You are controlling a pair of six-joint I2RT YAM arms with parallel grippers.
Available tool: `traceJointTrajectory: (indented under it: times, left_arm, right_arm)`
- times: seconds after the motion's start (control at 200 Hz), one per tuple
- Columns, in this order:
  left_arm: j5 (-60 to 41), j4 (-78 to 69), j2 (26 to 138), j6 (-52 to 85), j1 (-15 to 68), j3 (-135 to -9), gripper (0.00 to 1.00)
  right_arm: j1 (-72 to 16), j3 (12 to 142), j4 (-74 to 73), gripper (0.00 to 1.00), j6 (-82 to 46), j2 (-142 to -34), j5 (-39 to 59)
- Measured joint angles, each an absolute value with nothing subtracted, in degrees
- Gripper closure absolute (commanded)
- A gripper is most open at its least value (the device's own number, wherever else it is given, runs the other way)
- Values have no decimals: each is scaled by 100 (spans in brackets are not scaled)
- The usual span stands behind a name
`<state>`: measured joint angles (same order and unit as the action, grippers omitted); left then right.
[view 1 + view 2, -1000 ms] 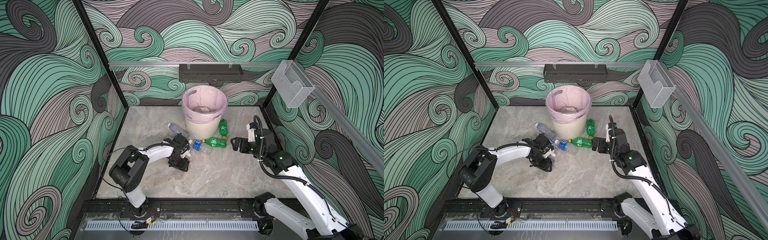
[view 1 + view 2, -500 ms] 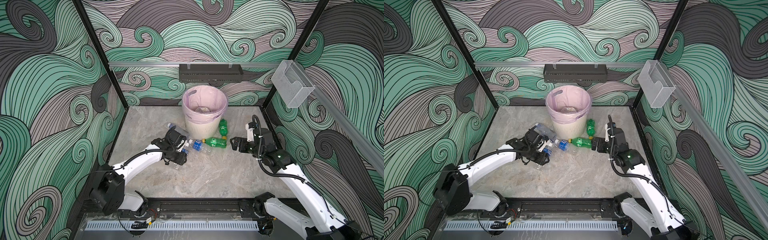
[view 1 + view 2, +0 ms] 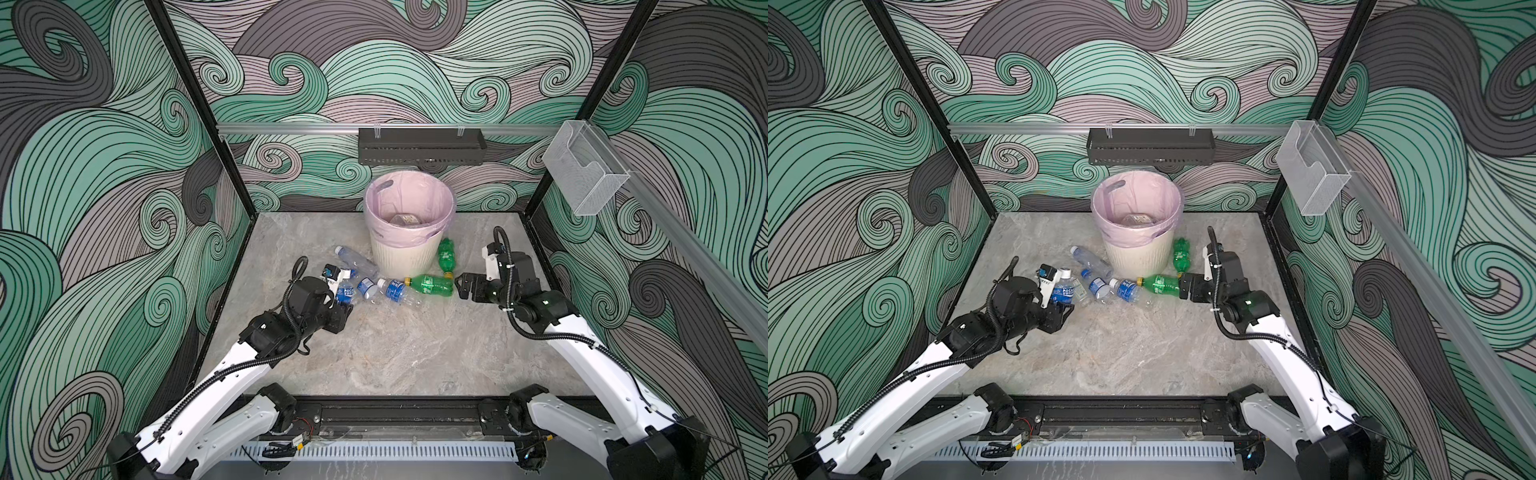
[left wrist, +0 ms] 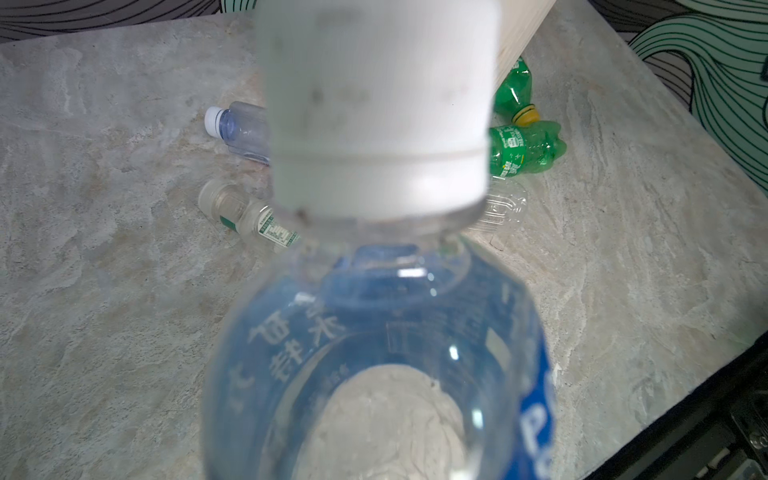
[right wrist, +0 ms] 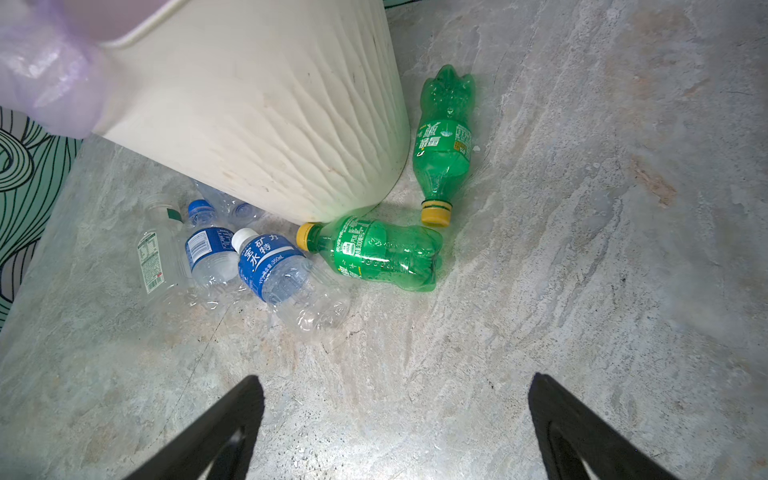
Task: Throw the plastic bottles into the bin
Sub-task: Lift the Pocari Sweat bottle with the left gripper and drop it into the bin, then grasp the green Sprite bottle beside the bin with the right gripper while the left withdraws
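The left gripper (image 3: 1062, 308) has its jaws pinched on the lower body of a clear Pocari Sweat bottle (image 3: 1064, 291), over the left part of the table (image 3: 415, 345). The bottle's long axis runs roughly upright across the jaws, with the white cap at the top. In a top view its blue label reads "POCARI SWEAT".

The right gripper (image 5: 395, 419) holds its jaws spread wide with nothing between them, just beside the base of a green bottle (image 3: 430, 284). That bottle lies on its side, yellow cap pointing left at a blue-labelled bottle (image 5: 274, 266) printed with Chinese characters and "350mL".

A second green bottle (image 3: 446, 254) lies just beside the bin (image 3: 401, 257) on its right, axis running near to far, cap toward the near edge. A clear white-capped bottle (image 3: 355, 261) lies by the bin's left foot, cap pointing far-left.
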<state>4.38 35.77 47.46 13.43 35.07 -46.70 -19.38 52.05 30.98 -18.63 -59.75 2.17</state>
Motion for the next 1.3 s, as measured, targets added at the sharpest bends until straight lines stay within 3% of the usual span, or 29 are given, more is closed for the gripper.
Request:
traceJointTrajectory:
  times: [0.165, 0.315, 0.42, 0.585, 0.671, 0.751, 0.856, 0.956, 1.066, 1.301]
  left_arm:
    - [454, 3514, 4906, 1341, 3507, -4989, 44]
    - [366, 3548, 5894, 1066, 3500, -6445, 43]
    - [130, 3592, 7185, 753, 3404, -8388, 42]
    - [-239, 3795, 9819, 701, 3100, -12398, 17]
    - [-351, 4403, 11325, 718, 3000, -14785, 15]
    - [-436, 5081, 11998, 733, 2936, -15745, 15]
    - [-458, 5529, 11699, 784, 2932, -14820, 14]
    - [-478, 4989, 10355, 779, 2934, -12116, 6]
    - [-425, 4364, 8619, 823, 2932, -9640, 4]
    - [-40, 3765, 6073, 823, 2923, -8077, 4]
  right_arm:
    - [-1938, 5192, 2995, 0, -1839, -6093, 311]
    - [-1938, 5192, 2971, 0, -1822, -6169, 360]
    - [-1938, 5192, 2961, 0, -1817, -6169, 386]
    - [-1938, 5192, 2945, 0, -1841, -6169, 473]
    - [-1938, 5192, 2954, 0, -1863, -6163, 517]
    - [-1938, 5186, 2974, 0, -1868, -6134, 532]
    - [-1938, 5137, 2974, 0, -1868, -6066, 543]
    - [-1938, 5129, 2969, 0, -1868, -6136, 582]
    - [-1938, 5135, 2965, 0, -1865, -6429, 646]
    - [-1935, 5240, 2908, 0, -1907, -7129, 569]
